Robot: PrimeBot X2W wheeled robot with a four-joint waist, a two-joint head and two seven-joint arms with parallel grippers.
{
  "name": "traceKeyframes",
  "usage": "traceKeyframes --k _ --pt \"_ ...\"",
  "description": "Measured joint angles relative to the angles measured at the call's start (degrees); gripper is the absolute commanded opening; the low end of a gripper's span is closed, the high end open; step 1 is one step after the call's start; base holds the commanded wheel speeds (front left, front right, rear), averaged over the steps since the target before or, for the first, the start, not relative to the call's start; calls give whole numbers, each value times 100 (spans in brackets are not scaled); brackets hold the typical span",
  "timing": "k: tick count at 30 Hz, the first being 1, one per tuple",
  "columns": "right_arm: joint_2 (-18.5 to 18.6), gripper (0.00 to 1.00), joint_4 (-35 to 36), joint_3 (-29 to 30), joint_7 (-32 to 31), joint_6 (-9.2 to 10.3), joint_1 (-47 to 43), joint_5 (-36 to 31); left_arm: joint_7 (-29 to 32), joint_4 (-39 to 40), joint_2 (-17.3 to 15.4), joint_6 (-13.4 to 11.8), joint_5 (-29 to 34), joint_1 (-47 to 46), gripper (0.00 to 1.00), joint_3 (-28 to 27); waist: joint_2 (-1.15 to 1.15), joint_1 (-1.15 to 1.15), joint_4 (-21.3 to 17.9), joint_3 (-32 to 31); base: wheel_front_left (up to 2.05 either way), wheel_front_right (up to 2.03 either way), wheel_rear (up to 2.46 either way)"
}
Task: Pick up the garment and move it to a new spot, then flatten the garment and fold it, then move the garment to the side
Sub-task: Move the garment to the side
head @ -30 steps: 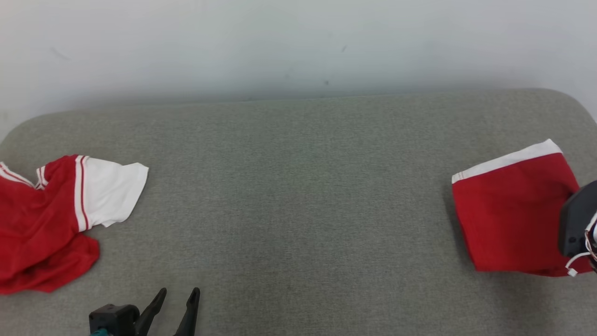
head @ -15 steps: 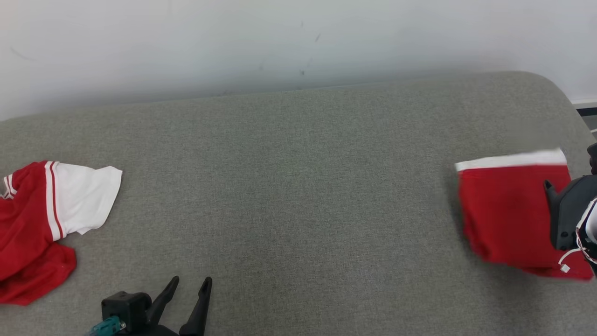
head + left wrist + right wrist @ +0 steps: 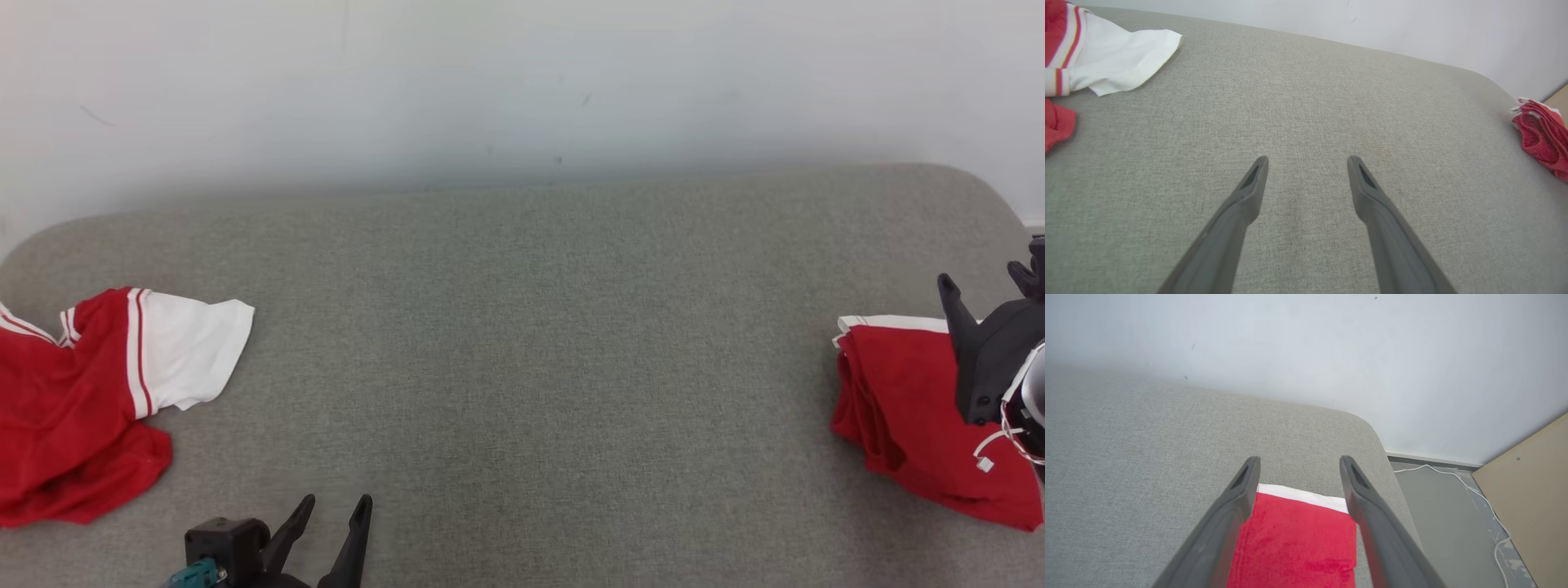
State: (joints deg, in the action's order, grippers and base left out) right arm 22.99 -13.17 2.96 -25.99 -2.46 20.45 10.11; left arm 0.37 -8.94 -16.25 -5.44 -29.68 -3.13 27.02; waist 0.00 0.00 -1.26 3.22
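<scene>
Folded red garment (image 3: 906, 408) lies at the grey cushion's (image 3: 522, 327) right end (white trim far). The right gripper (image 3: 982, 278) above it is released, and the left gripper (image 3: 335, 502) is spread empty.

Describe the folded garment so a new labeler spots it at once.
Follow the grey fabric surface to its right end, near the rounded corner. The folded red garment lies there, below the open right gripper. Unlike the crumpled red-and-white shirt at the left end, it is a compact stack with only a thin white strip along its far edge.
</scene>
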Motion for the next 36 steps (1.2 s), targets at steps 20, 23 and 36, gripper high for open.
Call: traceKeyframes --k 20,23,36 --pt "-924 100 758 -294 1915 -367 -1140 793 -452 -104 -25 -19 207 -178 100 -144 0 0 723 -645 0 0 0" --pt "-1148 100 866 -309 2156 -367 -1401 848 -564 -101 -56 -58 301 -178 100 -220 0 0 825 -744 0 0 0" --pt "-1730 100 1004 -243 3028 114 -2259 825 -1009 20 -198 -116 413 196 100 -622 0 0 931 -981 0 0 0"
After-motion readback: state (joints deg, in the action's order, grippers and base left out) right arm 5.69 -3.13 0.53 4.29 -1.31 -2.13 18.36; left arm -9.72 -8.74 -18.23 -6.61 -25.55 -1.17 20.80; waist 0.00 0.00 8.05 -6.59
